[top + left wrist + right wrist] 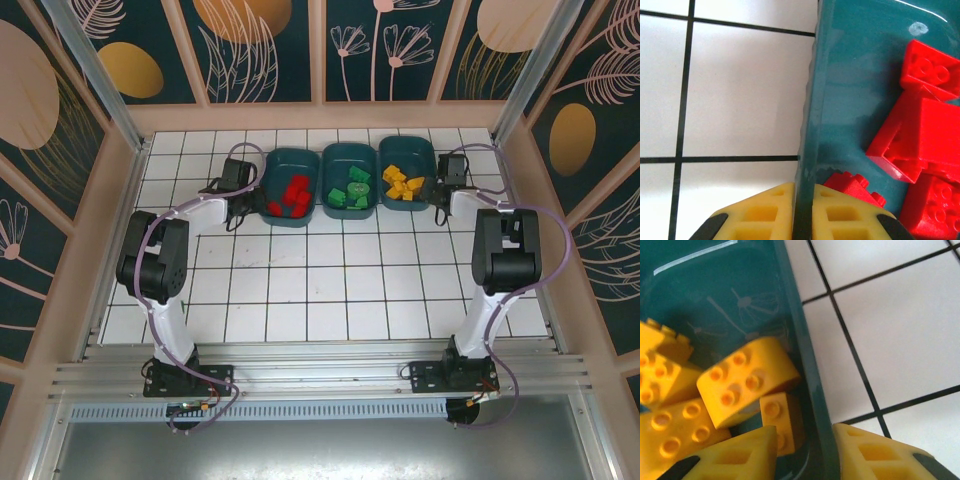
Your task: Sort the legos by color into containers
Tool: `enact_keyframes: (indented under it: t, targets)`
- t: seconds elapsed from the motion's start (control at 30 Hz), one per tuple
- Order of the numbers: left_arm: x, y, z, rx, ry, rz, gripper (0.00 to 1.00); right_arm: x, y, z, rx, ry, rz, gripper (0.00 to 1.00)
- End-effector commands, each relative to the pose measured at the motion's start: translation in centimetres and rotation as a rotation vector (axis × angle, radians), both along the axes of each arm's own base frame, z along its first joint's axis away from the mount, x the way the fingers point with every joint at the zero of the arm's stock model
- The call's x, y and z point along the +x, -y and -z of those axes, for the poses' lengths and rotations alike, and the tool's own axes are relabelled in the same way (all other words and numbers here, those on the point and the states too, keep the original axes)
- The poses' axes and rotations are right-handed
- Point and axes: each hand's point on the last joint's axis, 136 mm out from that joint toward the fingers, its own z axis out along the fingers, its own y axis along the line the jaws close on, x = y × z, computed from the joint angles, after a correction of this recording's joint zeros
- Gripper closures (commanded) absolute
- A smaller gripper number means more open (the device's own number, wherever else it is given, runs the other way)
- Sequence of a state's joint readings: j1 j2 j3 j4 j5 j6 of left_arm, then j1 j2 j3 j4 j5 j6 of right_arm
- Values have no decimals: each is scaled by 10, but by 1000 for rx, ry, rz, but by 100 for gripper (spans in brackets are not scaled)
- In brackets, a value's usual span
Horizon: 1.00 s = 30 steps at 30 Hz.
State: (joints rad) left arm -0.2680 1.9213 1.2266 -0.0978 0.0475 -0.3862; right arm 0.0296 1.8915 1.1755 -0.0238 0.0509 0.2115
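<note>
We see red bricks [292, 197], green bricks [352, 190] and yellow bricks [402, 185] sorted in tubs [350, 145] at twelve o'clock. Our left gripper [802, 192] pinches the nine-o'clock wall of the red tub [840, 100]. Our right gripper [804, 429] straddles the three-o'clock wall of the yellow tub [715, 280], jaws apart. Tubs seem light, slick, flexible: we'd grip deep.

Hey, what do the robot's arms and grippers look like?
The left arm and right arm have white links, bulky black joints and lilac cables. The left gripper and right gripper have yellow plastic fingers with rectangular pockets and black outer edges.
</note>
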Motion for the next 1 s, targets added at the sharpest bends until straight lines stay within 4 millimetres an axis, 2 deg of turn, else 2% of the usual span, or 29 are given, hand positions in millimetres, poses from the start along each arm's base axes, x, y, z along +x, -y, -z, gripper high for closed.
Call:
enact_keyframes:
  t: [0.0,0.1,0.23,0.33,0.47,0.63,0.7,0.77,0.87,0.97]
  targets:
    - [-1,1,-6,-27,-26,-53,84,1,-4,-22,27,70,-6,70]
    - [0,3,-13,-63,-17,-75,82,-3,-5,-26,31,73,-12,77]
    - [3,3,-22,-90,-16,-102,81,-11,-9,-33,39,84,-17,81]
    - [2,6,-24,-122,-20,-120,81,-18,-9,-34,46,87,-10,82]
    - [-2,6,-17,-134,-34,-132,79,-28,-26,-27,133,61,-50,81]
    - [-4,12,-15,-166,-42,-117,72,-38,-35,-16,200,37,-34,79]
    - [-4,13,-18,-175,-39,-117,65,-40,-34,-13,202,25,-22,73]
    - [-6,11,-24,-175,-26,-120,58,-42,-33,-16,199,26,-15,59]
    - [-7,8,-52,-180,41,-121,45,-44,-32,-35,199,63,-18,44]
    - [-7,3,-85,-171,105,-124,22,-45,-27,-60,181,110,0,30]
